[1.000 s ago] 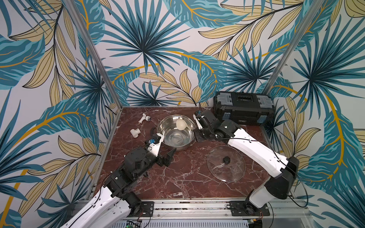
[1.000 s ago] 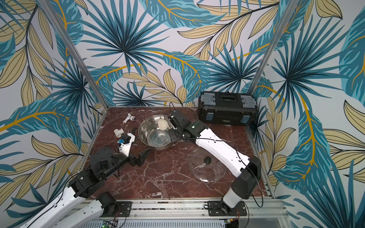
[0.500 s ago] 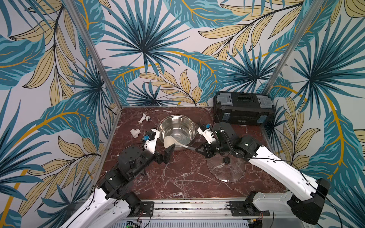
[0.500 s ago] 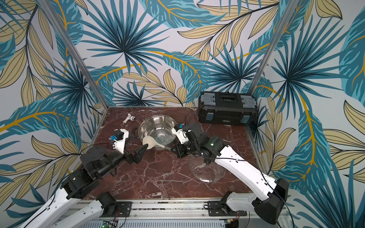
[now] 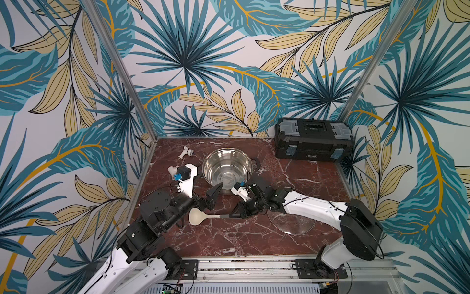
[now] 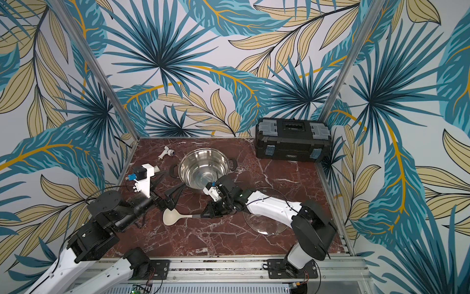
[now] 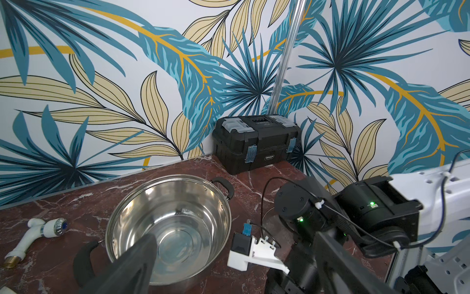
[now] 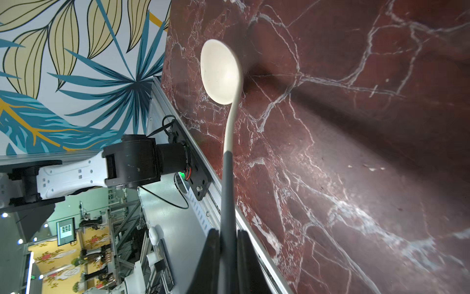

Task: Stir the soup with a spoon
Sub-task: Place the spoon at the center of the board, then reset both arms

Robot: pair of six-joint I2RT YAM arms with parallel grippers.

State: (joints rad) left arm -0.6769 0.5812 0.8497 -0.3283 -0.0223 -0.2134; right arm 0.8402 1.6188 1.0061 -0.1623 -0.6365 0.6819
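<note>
Step (judged): transfer of spoon (image 5: 203, 217) away from the pot (image 5: 227, 173); no stirring under way.
Spoon position: outside the pot, near and slightly left of it, lying roughly level and low over the marble tabletop (image 5: 229, 241). Cream bowl points left, grey handle right. Cannot tell whether the bowl touches the marble.
Right gripper (image 5: 232, 215): fingers clamped together on the grey handle; the right wrist view shows the handle pinched between both pads, neck and bowl sticking out ahead.
Left gripper (image 6: 171, 184): fingers spread wide, holding nothing, between the spoon's bowl and the pot's near rim.
Pot: stainless steel, two black handles, uncovered, far of centre. No contents that I can make out.
Glass lid (image 5: 292, 225): flat on the table, near right, partly under the right forearm.
Other items: black toolbox (image 5: 314, 140) far right; white pipe fittings (image 5: 187, 152) far left, well apart from the spoon.
Risk 1: the bowl must meet the table gently; too fast a lowering strikes the marble.
Risk 2: a long spoon held by the handle alone gives leverage; a knock could twist it in the jaws.
Risk 3: the open left fingers sit just beside the path; the arms or the spoon could collide there.
Risk 4: the right forearm could drag the lid if it drops.
</note>
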